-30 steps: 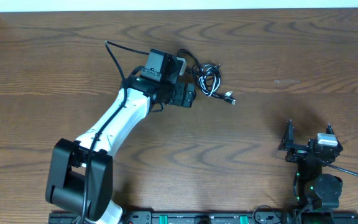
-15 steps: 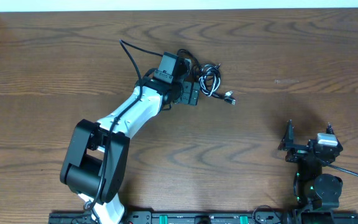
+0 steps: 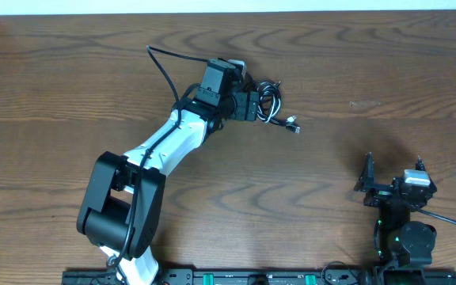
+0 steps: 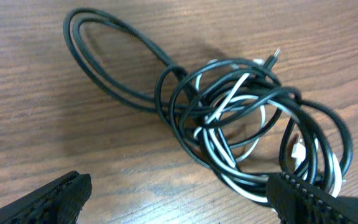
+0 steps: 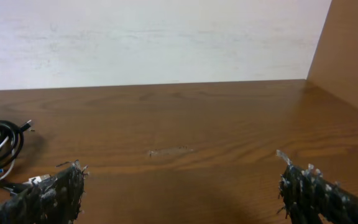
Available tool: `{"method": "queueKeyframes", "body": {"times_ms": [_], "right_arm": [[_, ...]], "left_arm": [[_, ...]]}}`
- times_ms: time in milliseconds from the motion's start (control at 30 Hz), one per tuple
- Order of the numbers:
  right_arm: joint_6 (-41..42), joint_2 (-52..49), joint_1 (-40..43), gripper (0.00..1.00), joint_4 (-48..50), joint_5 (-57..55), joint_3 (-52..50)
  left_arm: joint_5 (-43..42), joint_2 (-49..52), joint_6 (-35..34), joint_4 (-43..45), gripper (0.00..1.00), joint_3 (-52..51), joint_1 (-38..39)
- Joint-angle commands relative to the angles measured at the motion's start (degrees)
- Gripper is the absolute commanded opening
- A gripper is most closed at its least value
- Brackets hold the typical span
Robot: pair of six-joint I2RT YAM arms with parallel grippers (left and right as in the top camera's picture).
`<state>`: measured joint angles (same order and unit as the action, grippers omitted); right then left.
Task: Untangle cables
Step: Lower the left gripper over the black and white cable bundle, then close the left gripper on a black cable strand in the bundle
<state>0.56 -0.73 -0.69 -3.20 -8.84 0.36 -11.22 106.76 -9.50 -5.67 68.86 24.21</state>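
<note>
Two grippers are seen over the brown, wood-grained counter (image 3: 370,63). Nearest the base, the right gripper (image 3: 393,170) is held with jaws spread wide, nothing between them. Farther out, the left gripper (image 4: 179,183) is also parted (and empty), just short of the cables (image 4: 241,124): one thin black cord (image 4: 347,143), looped and knotted with one white cord (image 4: 229,99).

Under me I see a brown wooden table (image 3: 355,47) with wavy grain. A faint pale scuff (image 3: 366,103) marks it on the right, toward the far side. A white wall (image 5: 154,37) rises along the far edge, and a wooden side panel (image 5: 347,50) stands at its right end.
</note>
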Motion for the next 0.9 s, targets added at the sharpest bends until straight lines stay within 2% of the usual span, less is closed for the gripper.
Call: {"method": "queueKeyframes", "body": {"times_ms": [0,167,333,533,767,867], "right_arm": [[-0.9,0.3,-0.4,0.99,-0.2,-0.2,0.0],[-0.9,0.3,-0.4,0.99,-0.2,-0.2,0.0],[-0.9,0.3,-0.4,0.99,-0.2,-0.2,-0.1],[-0.9,0.3,-0.4,0.99,-0.2,-0.2,0.0],[-0.9,0.3,-0.4,0.99,-0.2,-0.2,0.0],[-0.9,0.3,-0.4,0.99,-0.2,-0.2,-0.1]], "left_arm": [[1.7,0.7,-1.6,1.3,0.95,0.3,0.6],[3.4,1.8,-1.6,2.2,0.95,0.3,0.8],[3.3,6.7,-5.6,6.6,0.95,0.3,1.0],[3.4,12.9,-5.7,13.4,0.95,0.3,1.0],[3.4,13.5,-5.6,14.4,0.94,0.3,1.0],[3.4,13.5,-5.6,14.3,0.82,0.3,1.0]]}}
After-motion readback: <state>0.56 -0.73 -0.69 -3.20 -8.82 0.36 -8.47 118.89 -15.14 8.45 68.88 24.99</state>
